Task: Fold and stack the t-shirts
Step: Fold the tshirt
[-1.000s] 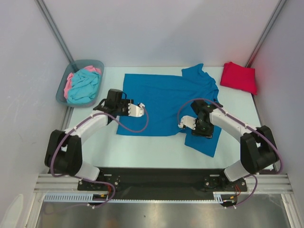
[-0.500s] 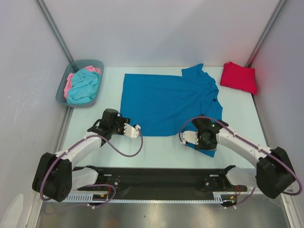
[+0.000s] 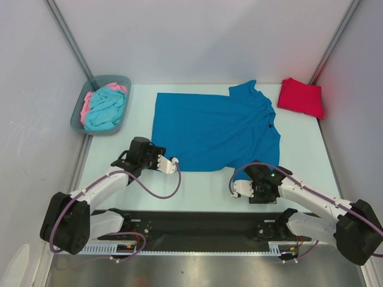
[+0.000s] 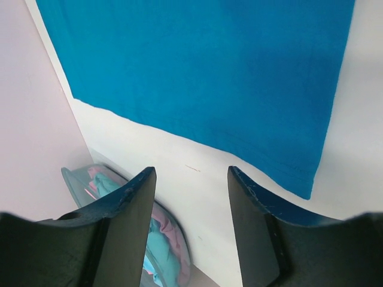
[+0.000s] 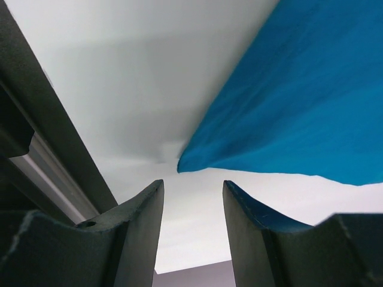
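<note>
Blue shirt flat, centre; my left gripper and right gripper by its near corners, fingers apart, both empty.

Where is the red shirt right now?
From the overhead camera, the red shirt lies folded in the far right corner of the table, just right of the spread blue shirt, not touching it.

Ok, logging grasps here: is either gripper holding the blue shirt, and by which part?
Nothing is held. The left gripper and right gripper both stand open and empty, close by the near corners of the blue shirt.
</note>
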You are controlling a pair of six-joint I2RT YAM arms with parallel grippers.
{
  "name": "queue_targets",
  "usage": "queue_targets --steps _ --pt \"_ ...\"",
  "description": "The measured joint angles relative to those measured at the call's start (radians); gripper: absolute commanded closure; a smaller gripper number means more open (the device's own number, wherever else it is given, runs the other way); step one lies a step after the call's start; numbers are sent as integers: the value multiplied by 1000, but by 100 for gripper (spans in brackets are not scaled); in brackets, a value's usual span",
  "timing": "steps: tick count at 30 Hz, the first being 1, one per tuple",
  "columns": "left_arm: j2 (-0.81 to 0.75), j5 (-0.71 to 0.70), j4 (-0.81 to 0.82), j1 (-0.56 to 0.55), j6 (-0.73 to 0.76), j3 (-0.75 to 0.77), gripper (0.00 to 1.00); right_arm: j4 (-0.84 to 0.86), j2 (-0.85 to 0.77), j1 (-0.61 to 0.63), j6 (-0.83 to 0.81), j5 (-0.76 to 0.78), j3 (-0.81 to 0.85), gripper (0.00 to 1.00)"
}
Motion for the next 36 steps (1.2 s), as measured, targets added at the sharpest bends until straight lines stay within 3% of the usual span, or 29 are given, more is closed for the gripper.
queue_targets --steps 30,36 --pt "71 -9 21 -16 -24 53 41 188 -19 24 -45 78 -132 73" --pt "77 -8 19 -16 -11 55 42 207 -19 24 -53 79 -137 87"
